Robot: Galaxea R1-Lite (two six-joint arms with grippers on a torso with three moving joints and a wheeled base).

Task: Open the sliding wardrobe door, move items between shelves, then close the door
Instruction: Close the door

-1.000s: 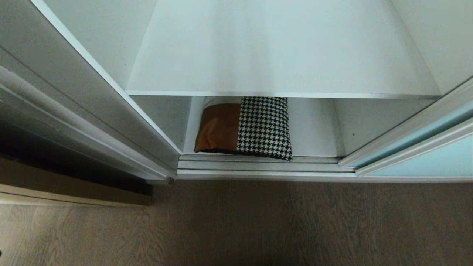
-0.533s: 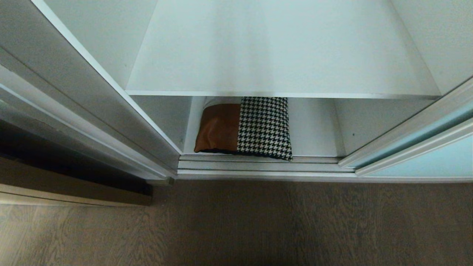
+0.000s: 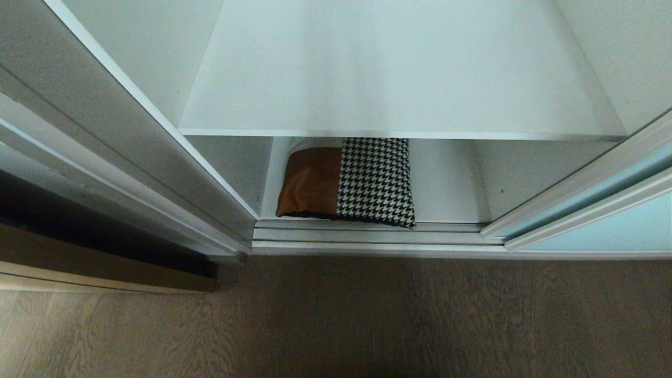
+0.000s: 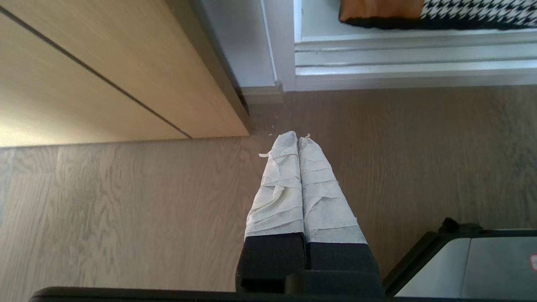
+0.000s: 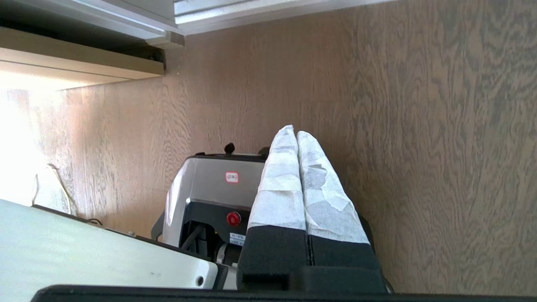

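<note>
Wardrobe interior, door slid open: one cushion on the lower shelf.
Sliding wardrobe door (image 3: 619, 220): frosted pale aqua glass in a thin silver-grey frame, pushed to the right, leaving the opening clear. Upper shelf (image 3: 399, 79): wide plain white board between white side walls, bare. Lower shelf (image 3: 446, 194): white, at floor level, just behind the silver door track. Cushion (image 3: 346, 181): square patchwork, rust-brown panel to the left, black-and-white houndstooth to the right, a cream strip at the rear; lying flat at the left of the lower shelf, its front edge at the track, its rear part hidden beneath the upper shelf.
</note>
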